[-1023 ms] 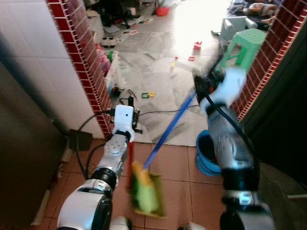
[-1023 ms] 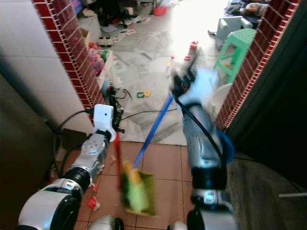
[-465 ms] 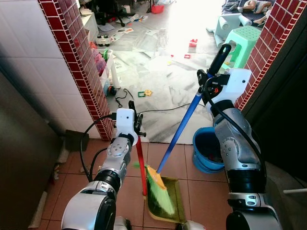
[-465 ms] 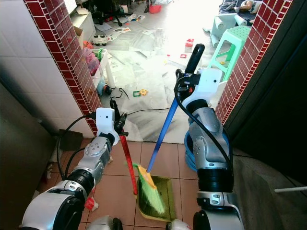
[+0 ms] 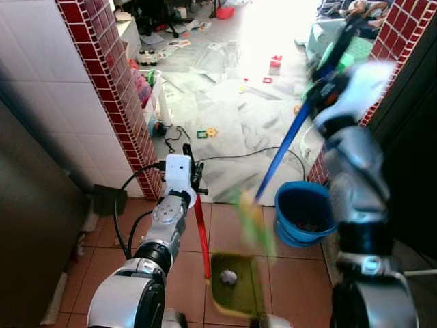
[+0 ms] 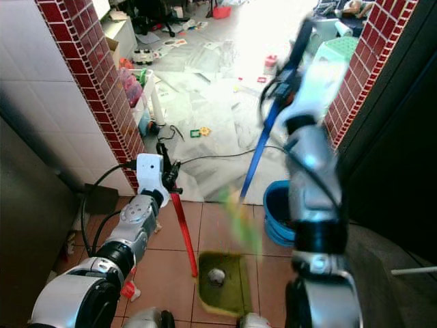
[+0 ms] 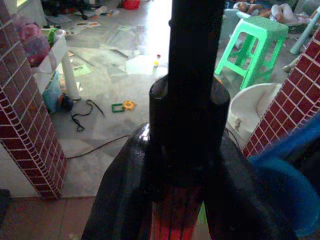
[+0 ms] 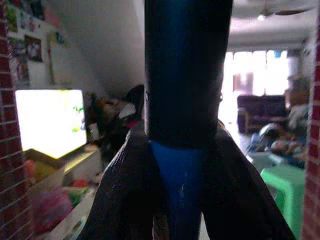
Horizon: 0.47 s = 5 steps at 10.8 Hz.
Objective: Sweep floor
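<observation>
My left gripper is shut on the black top of the dustpan's red handle. The green dustpan rests on the brown floor tiles with a small white crumpled scrap inside it. My right gripper, blurred, is shut on the broom's blue handle. The broom's green bristles hang blurred in the air above the dustpan, beside the blue bucket. In the left wrist view the fingers clamp the handle; in the right wrist view the fingers clamp the blue pole.
A red brick pillar stands at my left and a brick wall at my right, forming a doorway. Black cables cross the marble floor beyond. Small toys, a green stool and clutter lie further in. A dark appliance is at the far left.
My right arm has swung the broom up and to the right, lifting the bristles out of the dustpan. A white scrap now shows in the pan. The left arm holds still.
</observation>
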Available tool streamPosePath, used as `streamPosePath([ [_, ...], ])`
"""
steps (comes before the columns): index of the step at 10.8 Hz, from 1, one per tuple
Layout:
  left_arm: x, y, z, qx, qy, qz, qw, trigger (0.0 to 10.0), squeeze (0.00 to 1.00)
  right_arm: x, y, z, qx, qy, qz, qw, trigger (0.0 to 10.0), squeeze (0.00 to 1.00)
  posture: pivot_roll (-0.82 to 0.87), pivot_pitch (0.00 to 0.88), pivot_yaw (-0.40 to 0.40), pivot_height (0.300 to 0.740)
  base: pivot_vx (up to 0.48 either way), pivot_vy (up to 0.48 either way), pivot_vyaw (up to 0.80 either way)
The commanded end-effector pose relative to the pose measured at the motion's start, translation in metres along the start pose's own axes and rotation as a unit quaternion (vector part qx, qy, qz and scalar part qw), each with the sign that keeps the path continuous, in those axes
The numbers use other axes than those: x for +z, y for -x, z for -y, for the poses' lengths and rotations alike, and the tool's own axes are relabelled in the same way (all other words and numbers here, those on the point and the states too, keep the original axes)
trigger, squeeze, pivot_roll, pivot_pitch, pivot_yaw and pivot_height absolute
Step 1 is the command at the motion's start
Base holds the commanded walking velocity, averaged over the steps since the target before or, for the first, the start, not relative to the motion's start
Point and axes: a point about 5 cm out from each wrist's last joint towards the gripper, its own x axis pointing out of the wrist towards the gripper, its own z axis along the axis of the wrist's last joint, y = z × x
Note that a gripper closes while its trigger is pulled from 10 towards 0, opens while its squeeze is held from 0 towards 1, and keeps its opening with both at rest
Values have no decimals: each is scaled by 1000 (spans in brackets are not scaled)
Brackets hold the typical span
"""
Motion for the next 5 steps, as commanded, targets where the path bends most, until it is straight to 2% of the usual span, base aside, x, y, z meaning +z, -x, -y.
streamPosePath([
  [1,5,-1,-2,-6,-5,13,1000,10000,0,10,-4,1,-2,11,28,1000,10000,0,-127,0,41,740,0,0,0],
  [3,9,0,-5,-8,-19,28,999,10000,0,-20,14,5,-6,30,-23,999,10000,0,-122,0,41,740,0,0,0],
  [5,21,5,-19,-1,-22,74,997,10000,0,-56,49,2,-8,51,-83,995,10000,0,-111,0,41,740,0,0,0],
])
